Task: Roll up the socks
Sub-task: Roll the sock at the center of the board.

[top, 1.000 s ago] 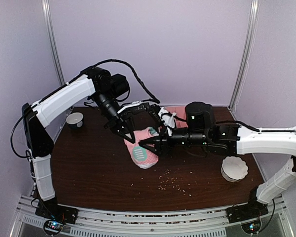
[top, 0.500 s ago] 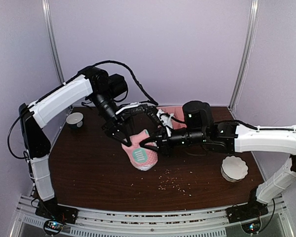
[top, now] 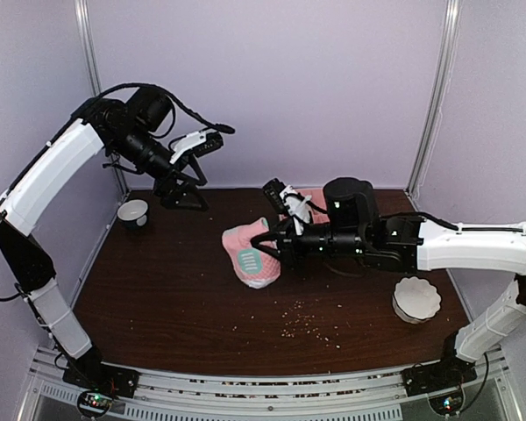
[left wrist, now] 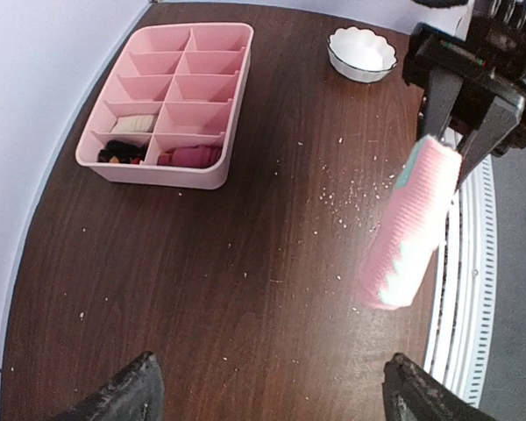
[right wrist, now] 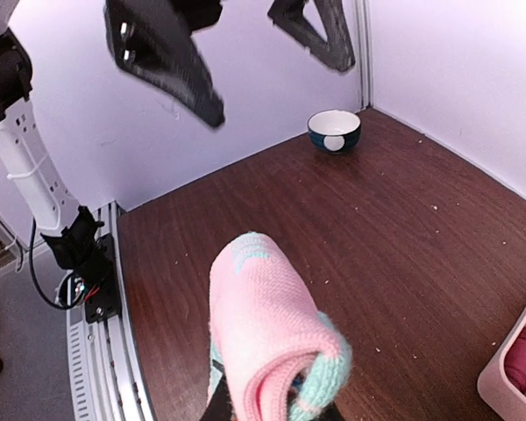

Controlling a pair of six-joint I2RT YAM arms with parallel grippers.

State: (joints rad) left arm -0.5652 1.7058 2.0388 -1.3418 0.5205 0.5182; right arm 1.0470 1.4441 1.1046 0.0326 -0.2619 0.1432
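My left gripper (top: pixel 202 171) hangs high over the left rear of the counter (top: pixel 158 298), jaws wide apart and holding nothing. A small dark bowl (top: pixel 132 212) sits below it, to its left. Well to its right the pink sock (top: pixel 250 259), rolled with mint-green showing, hangs from my right gripper (top: pixel 273 247), whose jaws are clamped on its top. I cannot tell whether its lower end touches the counter. A white scalloped bowl (top: pixel 416 298) lies further right.
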